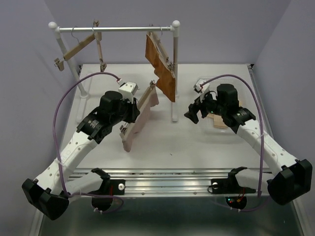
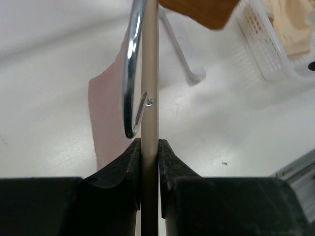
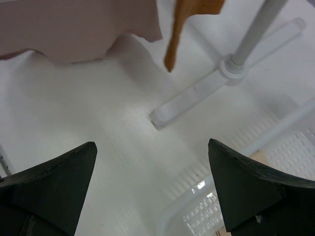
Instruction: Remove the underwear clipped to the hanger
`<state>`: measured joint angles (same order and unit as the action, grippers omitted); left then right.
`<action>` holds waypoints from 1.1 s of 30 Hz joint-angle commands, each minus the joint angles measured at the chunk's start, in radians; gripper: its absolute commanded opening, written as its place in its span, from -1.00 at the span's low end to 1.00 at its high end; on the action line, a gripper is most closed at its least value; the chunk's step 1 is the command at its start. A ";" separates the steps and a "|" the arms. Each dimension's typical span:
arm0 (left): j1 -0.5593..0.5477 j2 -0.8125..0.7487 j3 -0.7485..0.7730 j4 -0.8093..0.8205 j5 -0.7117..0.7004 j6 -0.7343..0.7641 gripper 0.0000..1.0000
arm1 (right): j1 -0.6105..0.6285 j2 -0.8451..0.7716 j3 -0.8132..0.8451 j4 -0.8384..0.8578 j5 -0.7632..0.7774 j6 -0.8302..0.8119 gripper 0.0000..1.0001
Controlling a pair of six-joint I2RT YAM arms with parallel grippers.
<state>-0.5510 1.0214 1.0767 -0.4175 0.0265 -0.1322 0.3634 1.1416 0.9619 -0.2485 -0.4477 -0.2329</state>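
My left gripper (image 1: 134, 109) is shut on the bar of a wooden hanger (image 1: 146, 97), held tilted over the table. A dusty pink underwear (image 1: 135, 125) hangs clipped from it. In the left wrist view the jaws (image 2: 149, 145) pinch the pale hanger bar (image 2: 149, 88) beside its metal hook (image 2: 130, 69), with the pink fabric (image 2: 106, 118) behind. A rust brown underwear (image 1: 160, 66) hangs on a hanger at the rod's right end. My right gripper (image 1: 194, 113) is open and empty (image 3: 151, 145), raised over the table. A pale cream underwear (image 2: 290, 24) lies in the basket.
A white rack (image 1: 113, 29) spans the back, with two bare wooden hangers (image 1: 76, 46) at its left. Its right foot (image 3: 197, 96) lies ahead of my right gripper. A white mesh basket (image 2: 268, 54) stands at the right, under my right arm.
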 commanded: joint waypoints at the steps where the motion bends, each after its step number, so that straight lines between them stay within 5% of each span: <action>1: -0.010 -0.075 -0.037 -0.059 0.171 0.043 -1.00 | 0.098 0.035 0.122 -0.118 -0.142 -0.212 1.00; 9: -0.020 -0.101 -0.098 -0.060 0.358 0.103 -1.00 | 0.164 0.233 0.365 -0.483 -0.137 -0.678 1.00; 18: -0.076 -0.025 -0.097 -0.050 0.372 0.124 -1.00 | 0.164 0.328 0.534 -0.724 -0.118 -0.992 1.00; 33: -0.188 0.037 -0.072 0.013 0.302 0.177 -1.00 | 0.164 0.428 0.690 -0.931 -0.175 -1.120 1.00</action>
<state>-0.7326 1.0798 0.9787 -0.4652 0.3351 0.0109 0.5251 1.5448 1.6039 -1.1000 -0.5995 -1.3083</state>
